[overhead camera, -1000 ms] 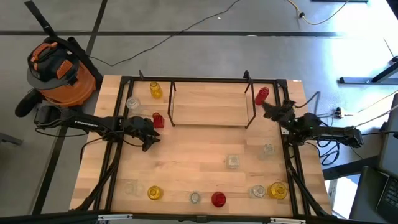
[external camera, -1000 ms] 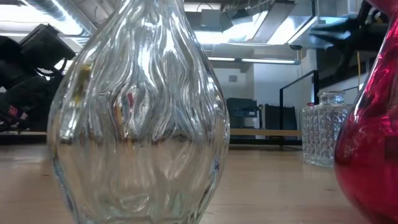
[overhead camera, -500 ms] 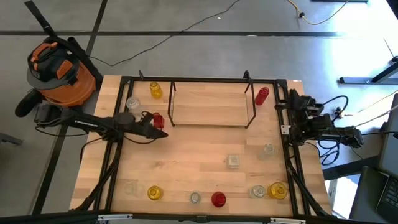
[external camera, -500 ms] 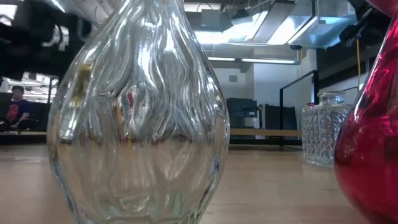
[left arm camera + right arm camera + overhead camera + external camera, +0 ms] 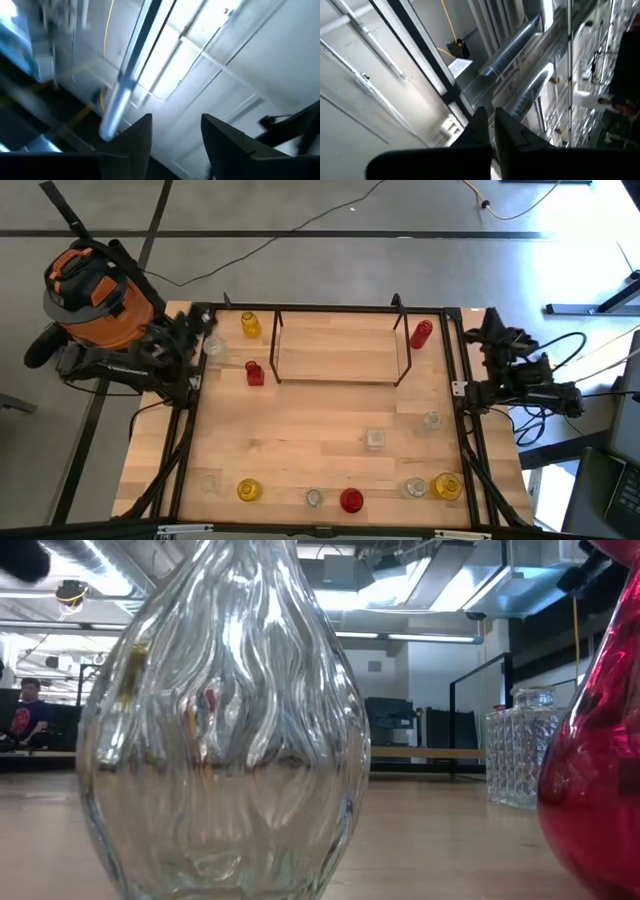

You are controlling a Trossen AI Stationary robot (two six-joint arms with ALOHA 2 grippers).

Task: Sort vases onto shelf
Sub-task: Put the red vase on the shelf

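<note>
The left gripper (image 5: 176,131), jaws parted and empty, is seen raised at the table's left edge; the right gripper (image 5: 492,125) is closed. The shelf (image 5: 338,352) stands bare, vases (image 5: 254,373) scattered around it.

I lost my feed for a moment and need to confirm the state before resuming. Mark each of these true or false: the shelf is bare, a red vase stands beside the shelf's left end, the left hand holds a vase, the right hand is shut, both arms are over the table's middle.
1. The shelf holds no vase. True.
2. A red vase stands just off the shelf's left end. True.
3. The left hand grips a vase. False: its fingers are open with nothing between them.
4. The right hand is shut. True.
5. Both arms hang over the table's middle. False: each is pulled back to its own side edge.
</note>
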